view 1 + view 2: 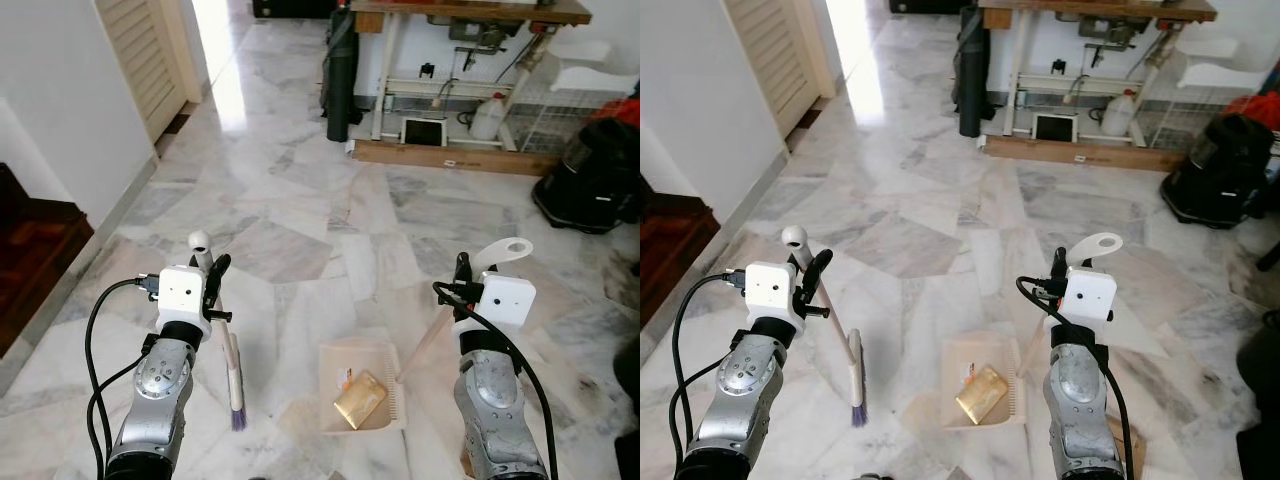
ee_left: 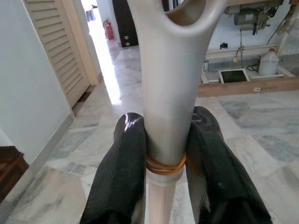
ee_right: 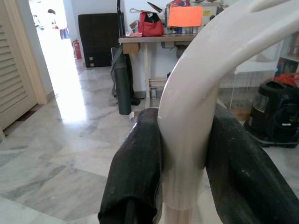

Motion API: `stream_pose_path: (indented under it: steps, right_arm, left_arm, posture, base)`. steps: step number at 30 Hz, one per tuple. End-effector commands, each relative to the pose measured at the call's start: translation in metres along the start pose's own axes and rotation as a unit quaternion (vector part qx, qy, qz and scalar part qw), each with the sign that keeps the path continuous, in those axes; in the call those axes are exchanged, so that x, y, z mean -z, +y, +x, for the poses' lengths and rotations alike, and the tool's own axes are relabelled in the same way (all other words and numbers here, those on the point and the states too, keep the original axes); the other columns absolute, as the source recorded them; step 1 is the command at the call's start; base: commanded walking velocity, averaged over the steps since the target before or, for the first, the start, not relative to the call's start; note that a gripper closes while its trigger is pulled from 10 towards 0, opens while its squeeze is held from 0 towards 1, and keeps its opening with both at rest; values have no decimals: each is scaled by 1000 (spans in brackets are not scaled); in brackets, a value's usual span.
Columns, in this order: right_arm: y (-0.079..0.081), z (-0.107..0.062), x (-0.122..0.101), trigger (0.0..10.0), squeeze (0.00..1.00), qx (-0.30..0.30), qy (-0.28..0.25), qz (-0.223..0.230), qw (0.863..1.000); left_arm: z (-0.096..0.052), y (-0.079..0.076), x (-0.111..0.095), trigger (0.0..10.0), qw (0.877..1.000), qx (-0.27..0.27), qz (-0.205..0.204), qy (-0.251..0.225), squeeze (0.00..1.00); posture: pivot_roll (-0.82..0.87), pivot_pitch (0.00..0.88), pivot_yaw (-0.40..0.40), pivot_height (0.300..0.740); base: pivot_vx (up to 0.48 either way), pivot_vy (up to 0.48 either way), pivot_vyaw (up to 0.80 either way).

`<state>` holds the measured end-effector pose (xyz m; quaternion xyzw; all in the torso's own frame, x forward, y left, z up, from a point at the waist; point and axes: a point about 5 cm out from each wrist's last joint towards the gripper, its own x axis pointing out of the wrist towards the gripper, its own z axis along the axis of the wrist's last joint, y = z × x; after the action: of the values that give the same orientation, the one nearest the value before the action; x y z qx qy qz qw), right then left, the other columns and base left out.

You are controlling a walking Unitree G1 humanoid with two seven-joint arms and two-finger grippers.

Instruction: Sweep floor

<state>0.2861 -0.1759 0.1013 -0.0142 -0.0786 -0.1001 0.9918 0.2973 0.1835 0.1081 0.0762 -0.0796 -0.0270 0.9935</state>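
Left gripper (image 2: 166, 154): clenched on the broom handle (image 1: 203, 246), lower left; light, stiff, slippery.
Right gripper (image 3: 184, 154): grasped the dustpan handle (image 1: 505, 250).
Dustpan (image 1: 335, 360): lower centre, holding gold litter (image 1: 360, 400).

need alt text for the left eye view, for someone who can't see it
Two silver robot arms over a marble floor: the left gripper holds a cream-handled brush with purple bristles, the right gripper the handle of a cream plastic dustpan containing a crumpled golden wrapper. A wooden workbench stands beyond.
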Motion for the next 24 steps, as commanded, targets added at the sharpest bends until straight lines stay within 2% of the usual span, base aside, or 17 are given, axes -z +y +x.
stream_pose_path:
  steps: [1, 24]
  right_arm:
    - [2, 6, -15, 10000, 0, -2, -33, 6, 999]
    - [3, 5, -14, 10000, 0, -6, -28, 5, 1000]
  left_arm:
    - [4, 0, -12, 10000, 1000, 2, 12, -27, 0]
    - [2, -2, -10, 10000, 1000, 6, 18, -24, 0]
  posture:
    - [-16, 54, 3, 740]
    - [-11, 56, -1, 740]
  base:
    - [0, 0, 581]
    - [0, 0, 655]
